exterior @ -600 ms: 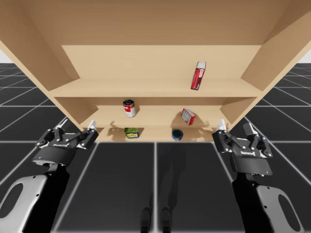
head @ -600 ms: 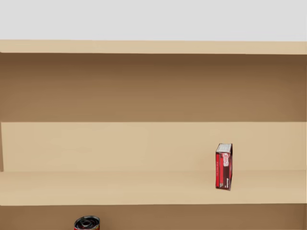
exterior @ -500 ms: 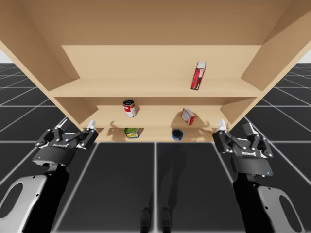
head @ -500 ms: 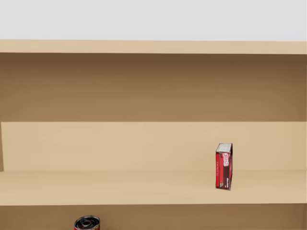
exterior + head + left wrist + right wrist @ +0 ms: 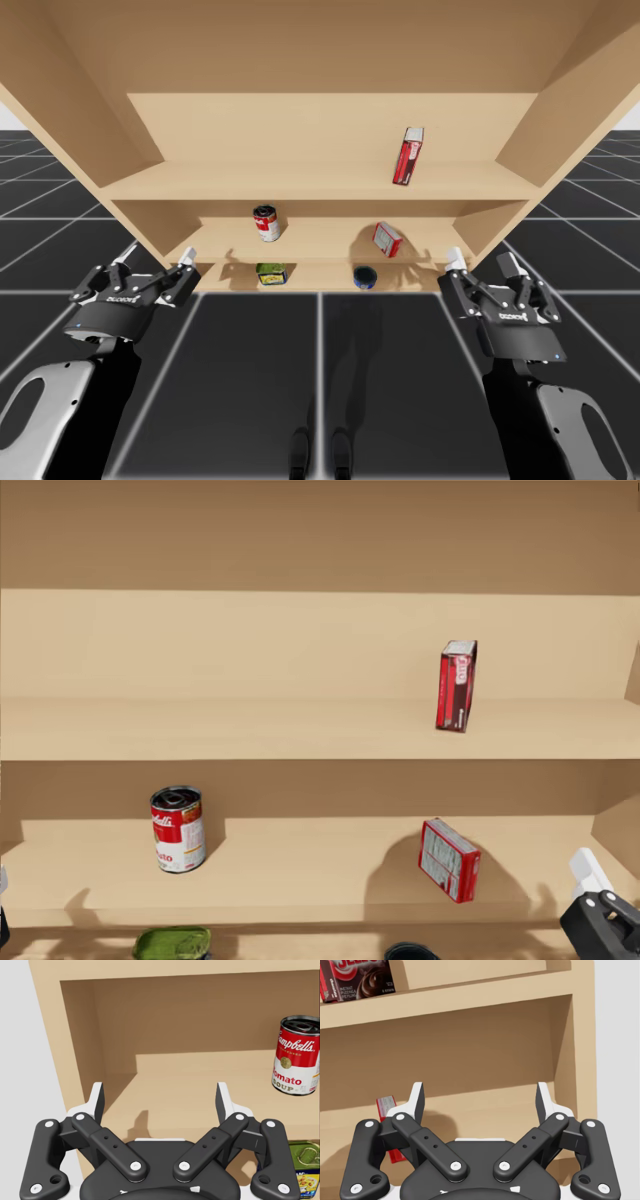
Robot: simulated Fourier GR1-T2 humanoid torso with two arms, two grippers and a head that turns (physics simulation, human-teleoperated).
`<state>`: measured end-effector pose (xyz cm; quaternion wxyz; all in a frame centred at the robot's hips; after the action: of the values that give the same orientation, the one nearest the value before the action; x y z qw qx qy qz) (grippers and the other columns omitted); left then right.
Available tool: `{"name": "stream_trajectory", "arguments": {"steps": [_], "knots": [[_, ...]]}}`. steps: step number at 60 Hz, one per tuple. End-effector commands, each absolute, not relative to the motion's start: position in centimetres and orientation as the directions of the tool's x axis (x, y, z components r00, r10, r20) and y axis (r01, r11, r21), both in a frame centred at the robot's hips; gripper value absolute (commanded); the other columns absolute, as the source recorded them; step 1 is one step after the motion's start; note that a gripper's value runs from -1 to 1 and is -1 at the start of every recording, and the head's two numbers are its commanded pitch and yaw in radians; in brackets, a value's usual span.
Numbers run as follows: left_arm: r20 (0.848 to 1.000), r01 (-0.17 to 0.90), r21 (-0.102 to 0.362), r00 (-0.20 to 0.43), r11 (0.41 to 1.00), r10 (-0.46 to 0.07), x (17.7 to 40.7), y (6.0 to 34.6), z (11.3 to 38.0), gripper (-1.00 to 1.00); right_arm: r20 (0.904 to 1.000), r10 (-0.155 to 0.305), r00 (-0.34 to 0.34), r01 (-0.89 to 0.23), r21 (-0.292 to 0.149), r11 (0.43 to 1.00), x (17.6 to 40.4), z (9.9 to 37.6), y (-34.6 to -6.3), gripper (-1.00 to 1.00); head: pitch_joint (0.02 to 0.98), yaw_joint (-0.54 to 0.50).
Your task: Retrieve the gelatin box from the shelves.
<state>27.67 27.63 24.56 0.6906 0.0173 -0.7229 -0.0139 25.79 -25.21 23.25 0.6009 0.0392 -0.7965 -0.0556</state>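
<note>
Left pincer (image 5: 160, 1096) and right pincer (image 5: 480, 1096) wide open, empty, small red box (image 5: 449, 859) tilted on shelf (image 5: 300, 872)

1. The shelves are open at the front across their whole width, and are closed in at either end by the side walls.
2. A wide bare stretch of the middle shelf (image 5: 300, 865) is left between the red-and-white can (image 5: 178, 828) and the small red box (image 5: 449, 859), which are set well apart.
3. Free room is also left between the tilted small red box and the right side wall (image 5: 618, 825).
4. Headroom over that box is limited by the upper shelf (image 5: 250, 735), on which a tall dark red box (image 5: 456, 685) is stood.
5. The lowest level is partly taken up by a green can (image 5: 172, 943) and a dark can (image 5: 410, 950).
</note>
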Motion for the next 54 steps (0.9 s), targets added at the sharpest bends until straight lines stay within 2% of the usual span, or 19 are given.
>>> {"name": "stream_trajectory", "arguments": {"steps": [1, 14, 31, 36, 44, 54], "knots": [[0.998, 0.0, 0.047, -0.048, 0.999, -0.047, 27.6, 27.6, 24.6, -1.0, 0.9546, -0.124, -0.271, -0.001, 0.129, 0.992, 25.8, 23.2, -25.1, -1.0, 0.406, -0.07], [0.998, 0.008, 0.051, -0.047, 0.999, -0.051, 27.6, 27.5, 24.6, -1.0, 0.9545, -0.117, -0.274, 0.002, 0.122, 0.992, 25.8, 23.2, -25.0, -1.0, 0.526, -0.21], [0.998, 0.009, 0.049, -0.048, 0.999, -0.049, 27.5, 27.6, 24.6, -1.0, 0.9562, -0.112, -0.27, -0.026, 0.109, 0.994, 25.6, 23.2, -24.5, -1.0, 0.557, -0.25], [0.998, 0.01, 0.046, -0.049, 0.999, -0.046, 27.5, 27.6, 24.7, -1.0, 0.9601, -0.113, -0.256, -0.043, 0.106, 0.993, 25.5, 23.3, -24.3, -1.0, 0.56, -0.24], [0.998, 0.012, 0.047, -0.05, 0.999, -0.046, 27.5, 27.5, 24.7, -1.0, 0.9673, -0.159, -0.197, -0.117, 0.138, 0.984, 24.9, 24.1, -23.6, -1.0, 0.561, -0.24], [0.998, 0.017, 0.044, -0.055, 0.999, -0.043, 27.5, 27.6, 24.7, -1.0, 0.9812, -0.142, -0.131, -0.202, 0.114, 0.973, 24.2, 25.1, -22.4, -1.0, 0.563, -0.22]]}}
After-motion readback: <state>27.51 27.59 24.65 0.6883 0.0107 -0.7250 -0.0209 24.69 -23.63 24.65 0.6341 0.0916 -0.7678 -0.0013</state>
